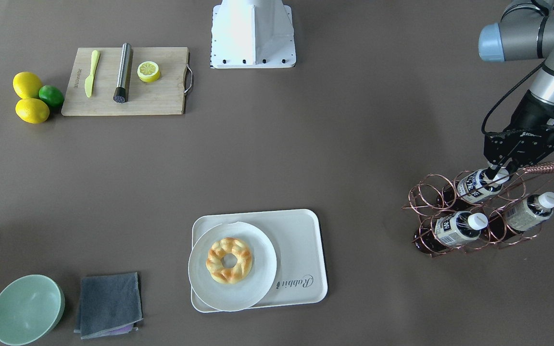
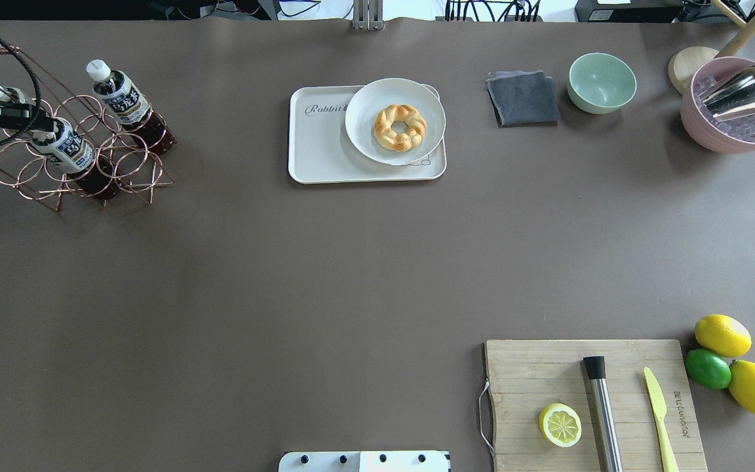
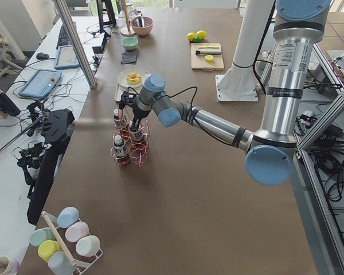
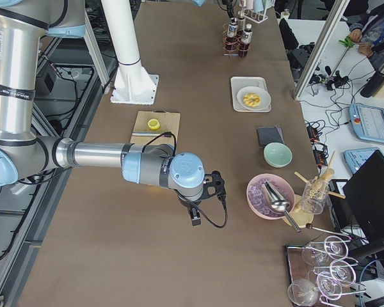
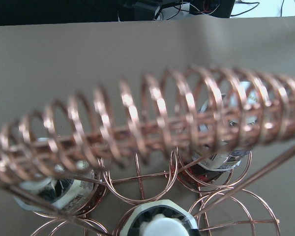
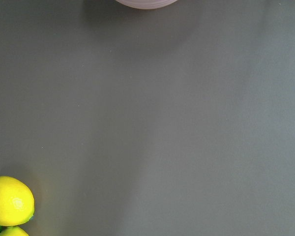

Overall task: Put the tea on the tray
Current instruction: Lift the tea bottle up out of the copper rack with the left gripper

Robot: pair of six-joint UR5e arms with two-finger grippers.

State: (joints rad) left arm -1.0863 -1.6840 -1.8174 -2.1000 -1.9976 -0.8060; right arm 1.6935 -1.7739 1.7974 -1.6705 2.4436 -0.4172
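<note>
The tea is standing in a ring of the copper wire rack, at the end of the tabletop on the robot's left. Its long axis is upright. The white cap is pointing straight up, and the dark base is straight below it in the rings. Two bottles of the same kind are resting in other rings, upright too.

The left fingers are reaching down at the tea's cap, one on each side and set narrow, with the cap showing white between them. I cannot tell whether they are pressing on it. In the overhead view the black wrist is covering that cap. In the left wrist view the blurred coiled handle is filling the width, and the tea's cap and shoulders are showing at the bottom edge, with the other two bottles behind the handle.

The tray is sitting well apart from the rack, and a round plate with a bread ring is covering much of it.

The right fingers are hanging over bare tabletop between a lemon and the pink bowl. They are spread wide open in the side view.
</note>
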